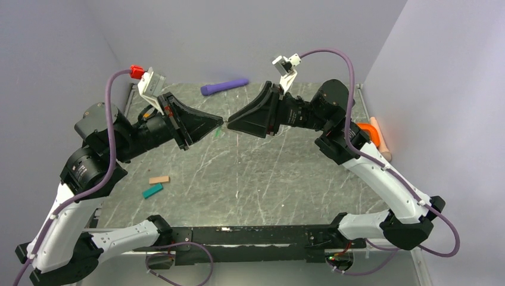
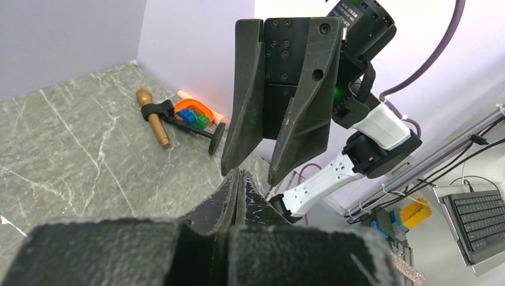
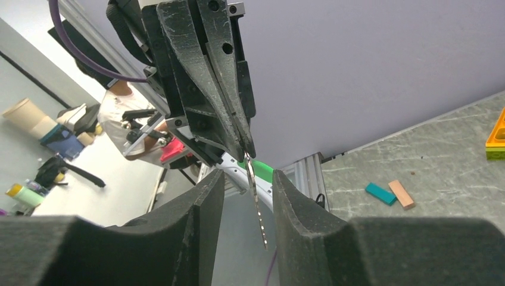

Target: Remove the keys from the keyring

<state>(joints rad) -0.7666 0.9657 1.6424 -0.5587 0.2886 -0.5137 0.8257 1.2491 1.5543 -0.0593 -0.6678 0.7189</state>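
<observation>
My left gripper (image 1: 220,123) is shut in mid-air above the table's middle, its tips pressed together in the left wrist view (image 2: 241,173). From those tips (image 3: 250,152) hang the keys (image 3: 257,208), seen as one thin metal strip edge-on. In the top view they show as a tiny green piece (image 1: 217,133) just under the tips. The keyring itself is hidden in the left grip. My right gripper (image 1: 230,125) faces the left one tip to tip. Its fingers (image 3: 247,176) stand open on either side of the hanging strip, with a gap on each side.
A teal block (image 1: 152,190) and a tan block (image 1: 159,179) lie near the left arm. A purple cylinder (image 1: 224,87) lies at the back. An orange tray with small bricks (image 2: 193,113), a brown handled tool (image 2: 153,119) and a peach stick (image 1: 381,140) sit by the right wall.
</observation>
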